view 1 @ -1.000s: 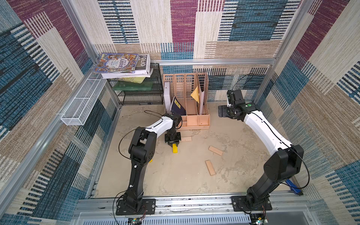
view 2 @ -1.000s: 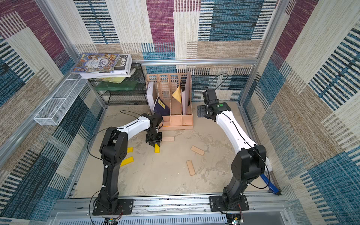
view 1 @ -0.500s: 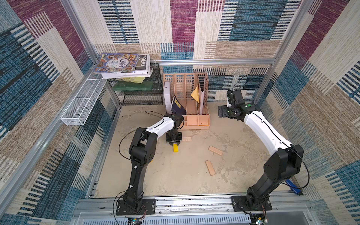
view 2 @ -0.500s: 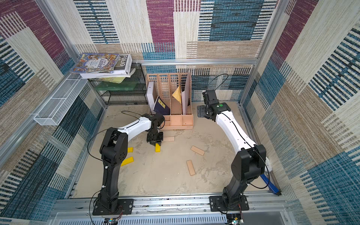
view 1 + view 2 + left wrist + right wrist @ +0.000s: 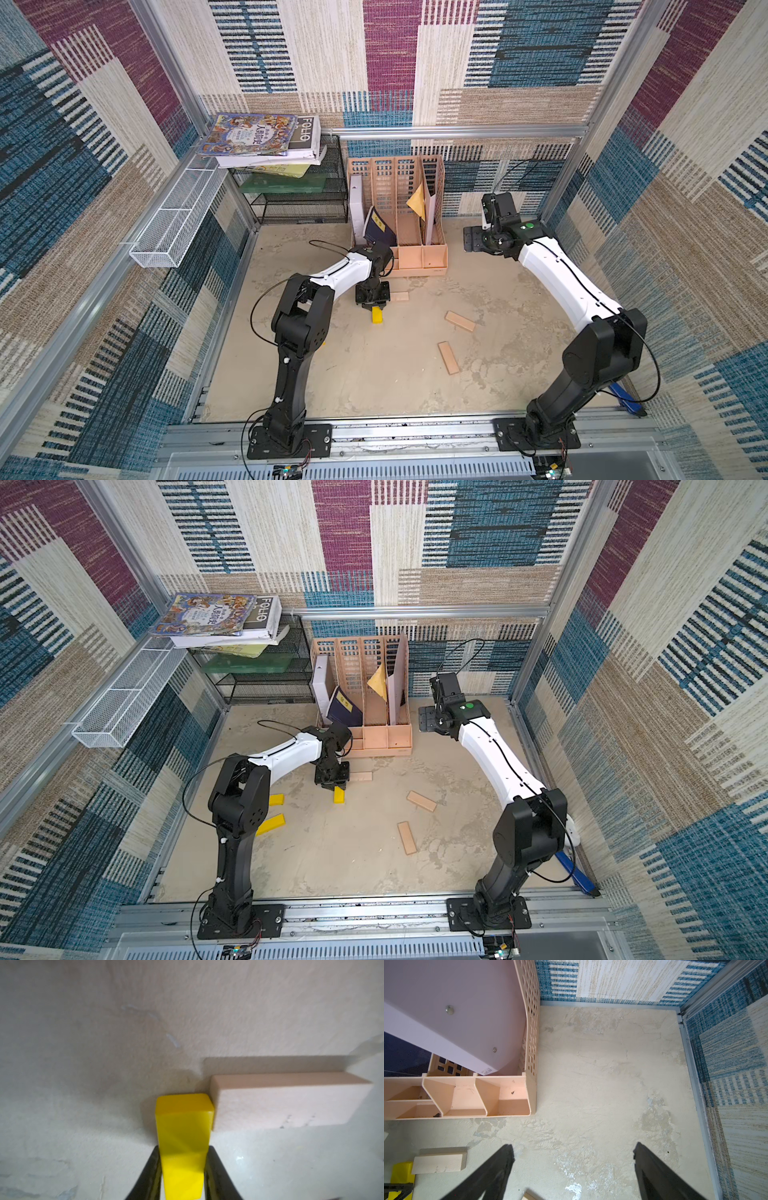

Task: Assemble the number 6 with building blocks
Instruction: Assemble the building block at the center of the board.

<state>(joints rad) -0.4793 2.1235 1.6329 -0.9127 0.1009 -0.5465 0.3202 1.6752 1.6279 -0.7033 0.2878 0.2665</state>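
So the building blocks are all scattered, no number 6 to speak of. The one in play is a yellow plank (image 5: 182, 1136), and the left gripper (image 5: 182, 1153) has its black fingers (image 5: 153, 1159) clamped on both long sides of it, just out in front of the peach file organizer (image 5: 415, 259). In the left wrist view, the plank's far end butts up at a right angle to the end of a pale wood plank (image 5: 280, 1103), making an L corner. They look like they touch, but it's blurry enough that I wouldn't swear to it. I also can't tell if the yellow one is fully flat on the floor.

That pale plank lies parallel to the organizer's front lip and close to it, in both top views (image 5: 400, 296) (image 5: 360, 776).

Two more pale planks (image 5: 421, 801) (image 5: 407, 838) lie loose farther out from the organizer, apart from each other, on the right arm's side. Two more yellow planks (image 5: 276, 800) (image 5: 270, 824) sit well away from the organizer on the left arm's side, right by that arm's elbow, which partly hides them.

The right gripper (image 5: 573, 1147) is spread wide with nothing in it, hanging over bare floor just beside the organizer's outer wall. The organizer has a few folders and a yellow envelope (image 5: 417, 202) standing in its slots.
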